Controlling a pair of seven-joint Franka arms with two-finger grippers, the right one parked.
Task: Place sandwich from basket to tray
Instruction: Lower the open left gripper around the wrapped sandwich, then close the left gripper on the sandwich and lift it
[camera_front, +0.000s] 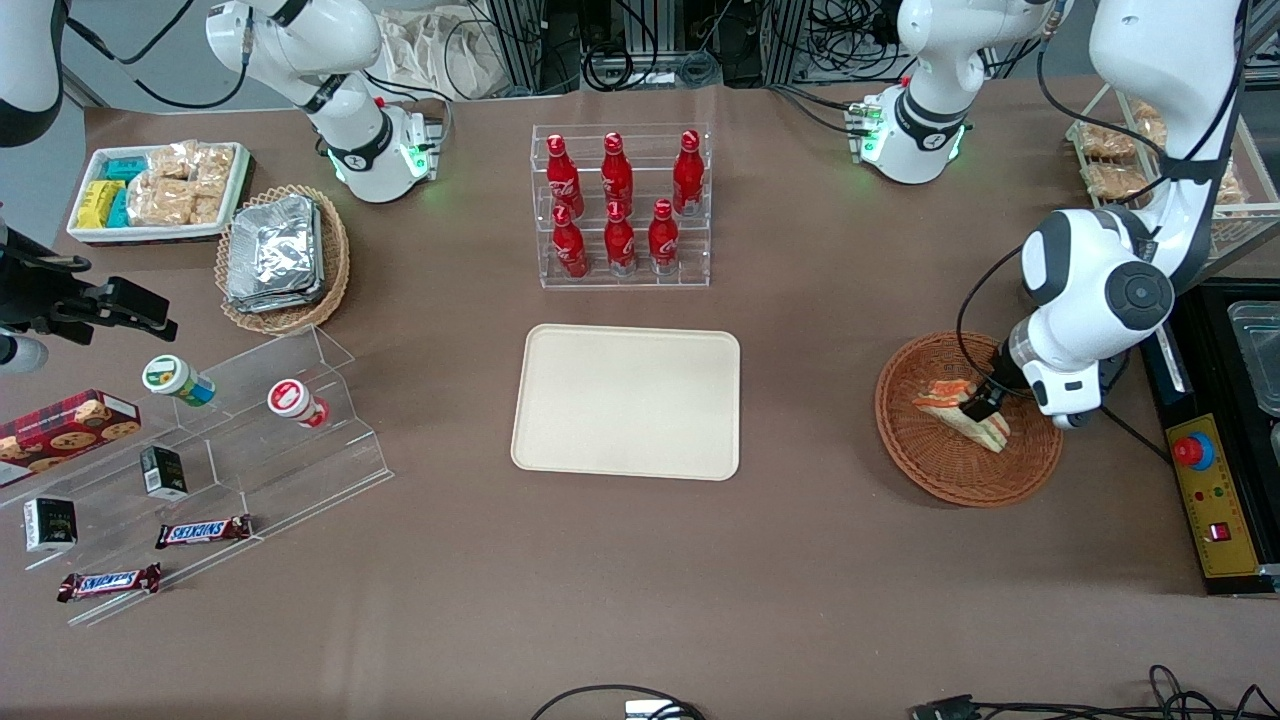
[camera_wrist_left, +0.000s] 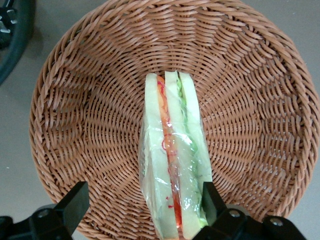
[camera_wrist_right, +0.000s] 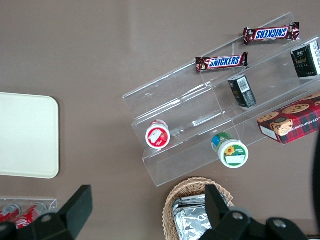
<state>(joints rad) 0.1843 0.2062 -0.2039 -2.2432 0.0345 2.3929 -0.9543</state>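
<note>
Open table between basket and tray

Your gripper (camera_wrist_left: 142, 210) hovers above the basket (camera_front: 935, 470), fingers spread over the sandwich (camera_wrist_left: 172, 165). Bare table leads to the tray (camera_front: 560, 400); the bottle rack (camera_front: 620, 205) stands farther from the camera.

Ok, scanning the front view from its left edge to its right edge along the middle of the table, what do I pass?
Clear stepped display stand → tray → basket → sandwich, lying in the basket → pincer, above the sandwich, fingers open over it.

Sandwich (camera_wrist_left: 172, 160) tip cut off
</note>
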